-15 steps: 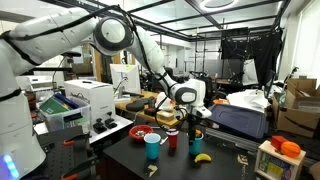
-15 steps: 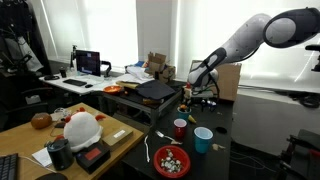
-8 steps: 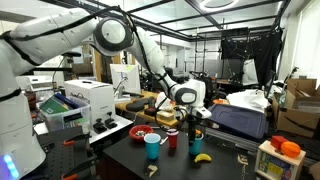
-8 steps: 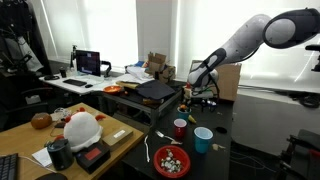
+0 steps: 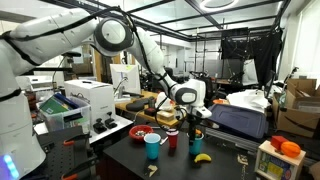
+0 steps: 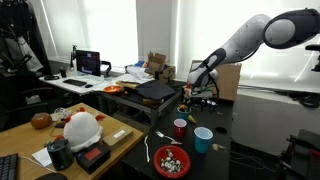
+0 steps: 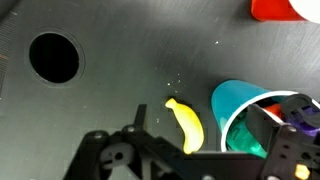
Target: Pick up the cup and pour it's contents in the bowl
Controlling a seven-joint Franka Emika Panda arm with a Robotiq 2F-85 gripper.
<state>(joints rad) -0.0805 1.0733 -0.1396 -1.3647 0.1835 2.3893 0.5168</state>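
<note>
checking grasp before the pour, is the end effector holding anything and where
Nothing is held: the end effector is open, close by the blue cup.

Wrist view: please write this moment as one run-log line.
step: reach | end effector: open, nothing held | cup: upright on table, near end effector | banana: beside cup | bowl: no pour yet

I can make out no readable text, label or number; the monitor screen, white machine and cardboard boxes are too blurred.
</note>
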